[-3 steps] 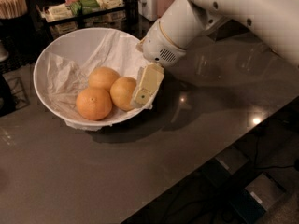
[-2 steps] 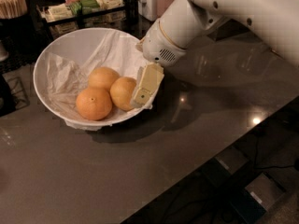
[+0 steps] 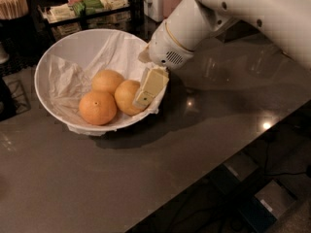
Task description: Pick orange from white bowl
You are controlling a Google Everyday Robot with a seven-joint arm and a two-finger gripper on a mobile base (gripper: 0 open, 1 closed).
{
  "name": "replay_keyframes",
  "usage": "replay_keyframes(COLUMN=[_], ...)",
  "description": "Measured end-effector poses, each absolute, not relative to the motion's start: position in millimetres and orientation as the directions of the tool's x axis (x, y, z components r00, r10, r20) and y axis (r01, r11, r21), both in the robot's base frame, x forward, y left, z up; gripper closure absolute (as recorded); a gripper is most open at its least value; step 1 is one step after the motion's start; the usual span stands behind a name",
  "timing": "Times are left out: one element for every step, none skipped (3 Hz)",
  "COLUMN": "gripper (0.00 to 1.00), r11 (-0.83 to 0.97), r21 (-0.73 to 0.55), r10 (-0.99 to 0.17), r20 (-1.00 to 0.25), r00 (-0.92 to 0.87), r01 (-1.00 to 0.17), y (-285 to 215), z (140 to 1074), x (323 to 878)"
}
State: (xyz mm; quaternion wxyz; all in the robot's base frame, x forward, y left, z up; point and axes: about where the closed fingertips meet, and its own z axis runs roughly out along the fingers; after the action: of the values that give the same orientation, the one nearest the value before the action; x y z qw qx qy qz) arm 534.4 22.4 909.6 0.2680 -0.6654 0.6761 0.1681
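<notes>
Orange (image 3: pixel 125 97): rightmost of three fruits low in the white bowl (image 3: pixel 63 47), on the crumpled paper lining (image 3: pixel 65 81).
Neighbours: deeper-orange fruit (image 3: pixel 97 108) at its near left and paler fruit (image 3: pixel 107 80) at its far left, both pressed close; the sloping sides likely gather them together.
Gripper (image 3: pixel 146 90): angled down over the bowl's right rim, against the orange's right flank.
Approach: probably from the right because that side has no other fruit.
Grip state: it is spread, not pinching the orange.
Arm (image 3: pixel 204 18): reaches in from the far right over the dark table (image 3: pixel 146 178).
</notes>
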Motion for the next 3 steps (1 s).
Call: replay_keyframes(gripper=[0.06,0.06,0.14], r11=[0.047,0.047,0.045], r21=[-0.091,-0.091,-0.100], r10=[-0.831,-0.831,-0.831], r20=[-0.556,-0.556,-0.556], r00=[0.011,0.011,0.018], r01=[-0.995,-0.995,-0.994], y=[30.5,30.5,31.7], z=[882.5,882.5,886.1], x=[544.7,544.7,543.5])
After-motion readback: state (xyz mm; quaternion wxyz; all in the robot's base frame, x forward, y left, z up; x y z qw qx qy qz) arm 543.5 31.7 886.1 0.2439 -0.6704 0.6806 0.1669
